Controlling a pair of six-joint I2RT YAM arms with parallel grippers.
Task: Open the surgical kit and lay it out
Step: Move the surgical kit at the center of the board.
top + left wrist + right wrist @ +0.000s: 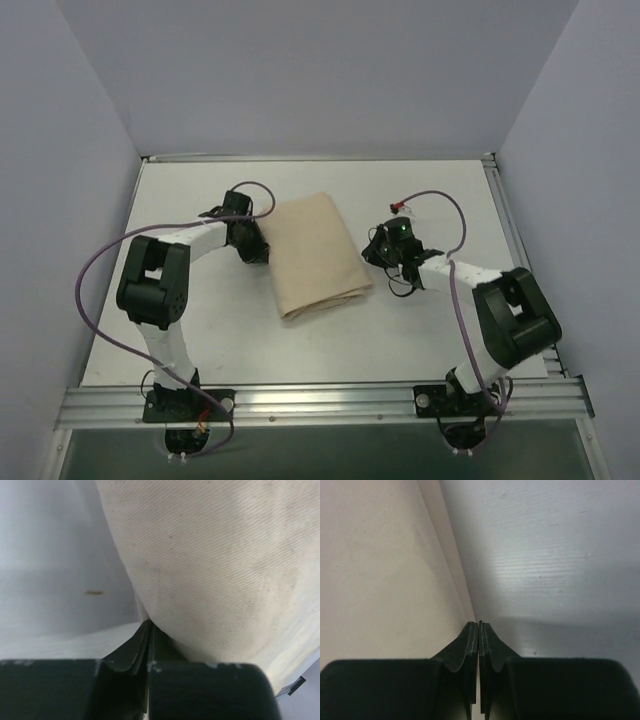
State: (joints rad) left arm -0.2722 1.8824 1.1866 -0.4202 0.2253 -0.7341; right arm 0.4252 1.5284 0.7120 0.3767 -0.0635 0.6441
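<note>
The beige cloth wrap [315, 255] lies folded in the middle of the white table. The steel tray and the forceps are hidden. My left gripper [262, 245] is at the wrap's left edge. In the left wrist view its jaws are shut [148, 626], with a fold of the cloth [215, 570] running into the tips and bulging up above them. My right gripper [376, 250] is at the wrap's right edge. In the right wrist view its jaws are shut [479, 625], tips touching the edge of the cloth [380, 570], with nothing seen between them.
The white table [440, 190] is walled by grey panels at the left, back and right. A metal rail [320, 400] runs along the near edge. Purple cables loop from both arms.
</note>
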